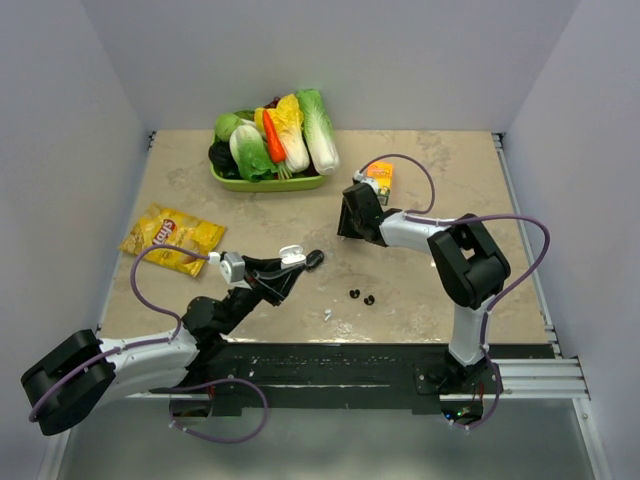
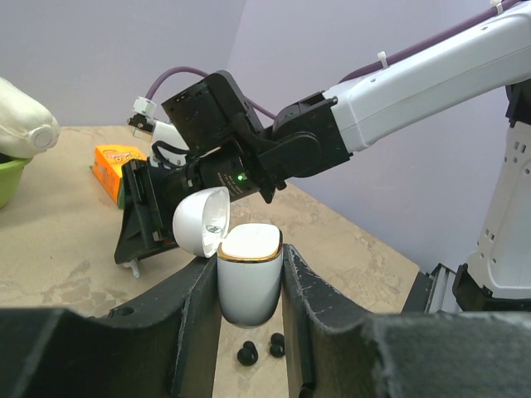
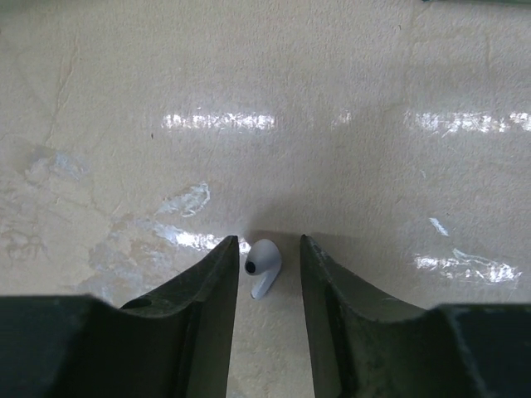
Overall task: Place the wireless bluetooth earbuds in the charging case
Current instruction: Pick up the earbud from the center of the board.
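My left gripper [image 2: 249, 282] is shut on the white charging case [image 2: 249, 278], holding it upright above the table with its lid [image 2: 202, 220] flipped open. Two black earbuds [image 1: 354, 294] [image 1: 369, 299] lie on the table; the left wrist view shows them under the case [image 2: 246, 354]. A white earbud [image 3: 264, 264] lies on the table between the fingers of my right gripper [image 3: 269, 249]. That gripper is open, with a gap on either side of the earbud. In the top view the right gripper [image 1: 352, 222] points down at mid-table and hides this earbud.
A green tray [image 1: 270, 184] of vegetables stands at the back. A yellow chips bag [image 1: 172, 238] lies at the left and an orange box [image 1: 379, 176] sits behind the right gripper. A small white piece [image 1: 329, 313] rests near the front edge.
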Motion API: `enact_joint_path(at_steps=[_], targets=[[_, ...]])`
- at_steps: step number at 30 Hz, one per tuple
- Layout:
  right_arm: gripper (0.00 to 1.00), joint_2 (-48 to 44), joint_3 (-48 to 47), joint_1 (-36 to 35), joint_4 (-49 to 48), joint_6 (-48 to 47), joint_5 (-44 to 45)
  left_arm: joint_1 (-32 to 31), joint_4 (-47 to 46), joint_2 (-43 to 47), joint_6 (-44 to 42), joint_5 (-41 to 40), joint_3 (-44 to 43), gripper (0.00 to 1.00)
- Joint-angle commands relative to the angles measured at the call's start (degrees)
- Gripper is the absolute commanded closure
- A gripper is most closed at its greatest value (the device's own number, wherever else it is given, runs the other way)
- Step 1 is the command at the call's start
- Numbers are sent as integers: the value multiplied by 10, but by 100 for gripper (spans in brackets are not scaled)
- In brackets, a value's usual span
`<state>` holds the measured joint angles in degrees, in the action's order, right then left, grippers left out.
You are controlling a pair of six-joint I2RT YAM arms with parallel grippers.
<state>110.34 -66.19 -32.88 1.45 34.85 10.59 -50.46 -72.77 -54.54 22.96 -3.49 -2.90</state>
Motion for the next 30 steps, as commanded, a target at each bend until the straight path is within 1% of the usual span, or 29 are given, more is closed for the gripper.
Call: enact_joint_path(at_steps=[1,12,16,18,24,30], targets=[[64,3,2,-4,6,-19,14,-3,-151,4,-13,-8,111,100],[67,-4,17,-9,10,-54,10,-3,-148,1,-10,-6,111,100],[62,-4,11,-13,21,-62,18,-3,-149,-7,-8,-4,108,100],[62,0,8,-12,25,-65,18,-3,-156,-14,-8,-3,107,100],[68,0,13,-14,27,-66,22,-3,-163,-22,-5,1,107,100],[75,0,19,-14,29,-69,23,-3,-158,-18,-6,0,107,100]])
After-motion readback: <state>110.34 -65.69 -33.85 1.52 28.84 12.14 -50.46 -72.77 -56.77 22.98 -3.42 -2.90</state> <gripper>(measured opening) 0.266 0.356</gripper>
